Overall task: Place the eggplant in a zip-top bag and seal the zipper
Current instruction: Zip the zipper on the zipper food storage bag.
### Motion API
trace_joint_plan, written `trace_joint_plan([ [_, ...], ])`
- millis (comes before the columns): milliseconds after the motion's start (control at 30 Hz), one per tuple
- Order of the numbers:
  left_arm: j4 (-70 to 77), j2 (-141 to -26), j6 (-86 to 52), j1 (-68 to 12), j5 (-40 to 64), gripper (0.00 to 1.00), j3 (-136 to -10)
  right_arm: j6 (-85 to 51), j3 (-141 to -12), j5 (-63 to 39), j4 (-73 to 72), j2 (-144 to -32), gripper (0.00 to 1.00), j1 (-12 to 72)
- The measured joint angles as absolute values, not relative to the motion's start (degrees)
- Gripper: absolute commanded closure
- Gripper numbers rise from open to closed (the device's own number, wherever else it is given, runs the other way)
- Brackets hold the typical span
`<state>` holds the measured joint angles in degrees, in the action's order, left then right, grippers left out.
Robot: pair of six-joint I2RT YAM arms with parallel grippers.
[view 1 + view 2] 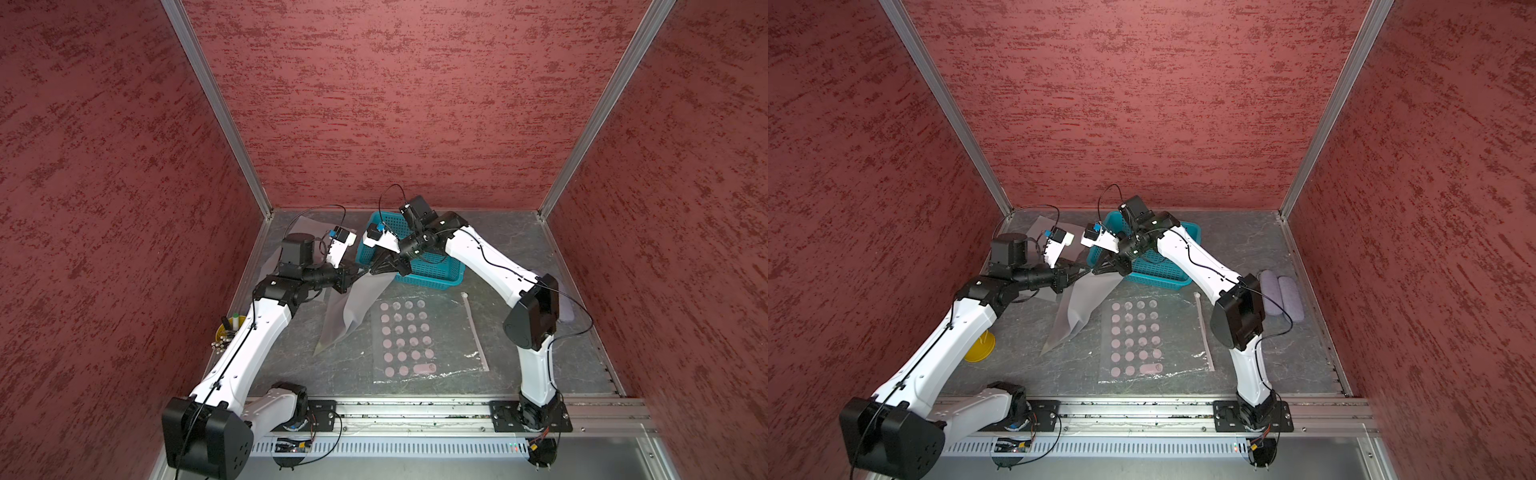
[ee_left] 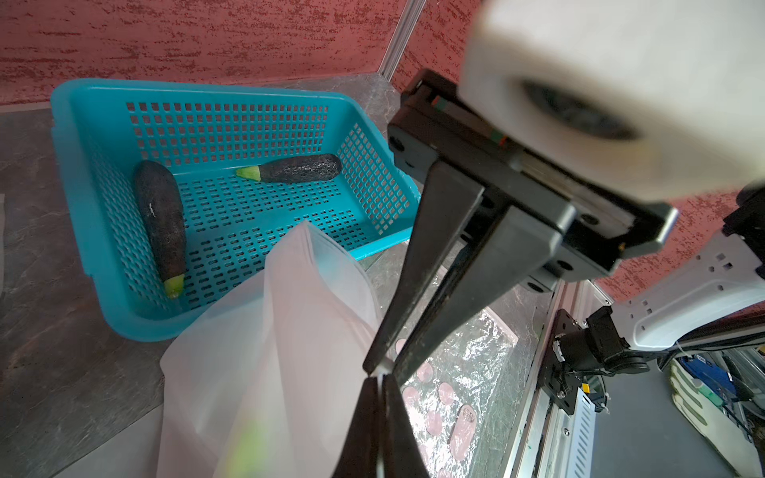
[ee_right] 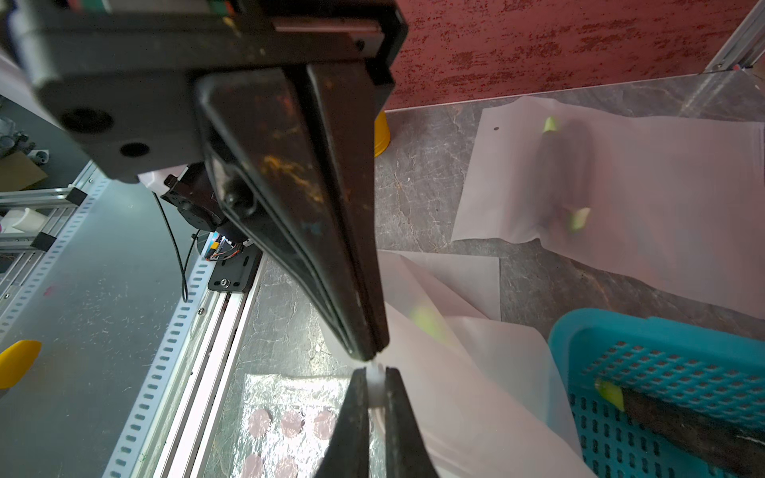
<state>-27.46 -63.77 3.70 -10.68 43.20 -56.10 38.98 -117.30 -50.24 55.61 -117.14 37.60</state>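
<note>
In both top views the left gripper (image 1: 362,272) and right gripper (image 1: 373,271) meet tip to tip at the top edge of a frosted translucent zip-top bag (image 1: 349,309). The bag hangs down to the grey table (image 1: 519,224) beside a teal perforated plastic basket (image 1: 432,283).

Left wrist view: two dark, green-stemmed eggplants (image 2: 161,223) lie apart in the basket, and a green blur shows through the hanging bag.

Right wrist view: both pairs of jaws are pressed together, each pinching the bag's white zip edge. A second frosted bag (image 3: 670,215) lies flat with a blurred dark eggplant (image 3: 565,174) inside.
</note>
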Motion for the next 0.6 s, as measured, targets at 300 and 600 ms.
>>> trace_joint_plan([
  [300,-28.3,-58.4,3.7,-8.0,43.8,1.0,-56.1,39.0,-118.8,-52.1,55.0,-117.2,0.92,37.9],
  [600,-28.3,-53.9,3.3,-3.2,45.3,1.0,-56.0,38.9,-119.0,-52.4,54.8,-117.4,0.92,37.3],
])
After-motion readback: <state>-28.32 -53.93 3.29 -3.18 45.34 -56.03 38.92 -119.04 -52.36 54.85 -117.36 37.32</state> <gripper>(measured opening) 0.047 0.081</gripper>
